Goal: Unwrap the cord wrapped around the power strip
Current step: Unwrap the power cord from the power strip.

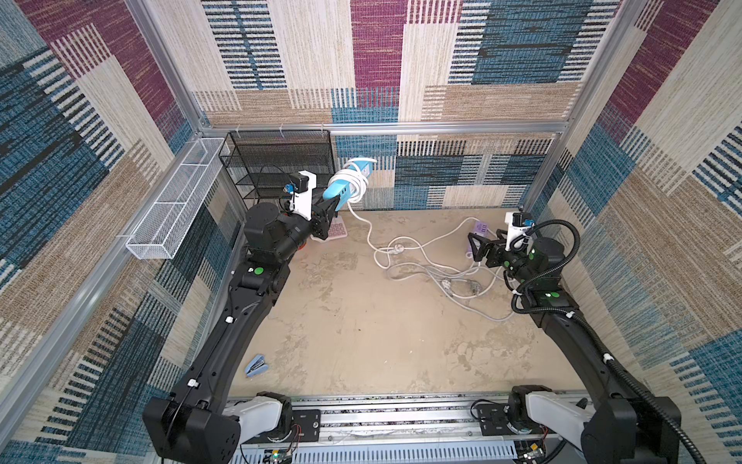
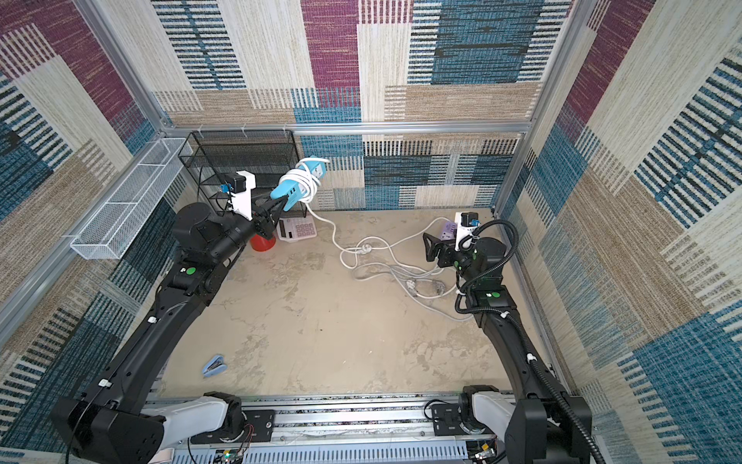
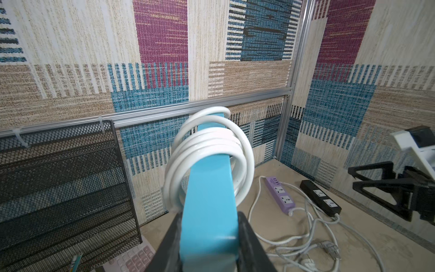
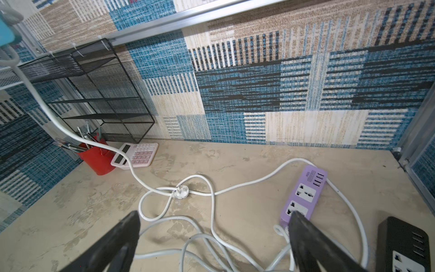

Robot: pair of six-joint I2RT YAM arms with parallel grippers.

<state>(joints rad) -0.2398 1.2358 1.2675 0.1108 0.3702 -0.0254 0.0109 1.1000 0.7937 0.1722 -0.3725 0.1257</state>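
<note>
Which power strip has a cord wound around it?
The blue power strip, held up in the left gripper, white cord coiled around it; the purple strip and black strip lie bare on the table.

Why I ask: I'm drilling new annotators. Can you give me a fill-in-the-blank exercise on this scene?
1. The left gripper is shut on the ____ power strip.
2. A white cord is coiled around that strip, and the right gripper stands ____.
3. Beside the pink calculator stands a ____ cup.
Missing words: blue; open; red.
</note>
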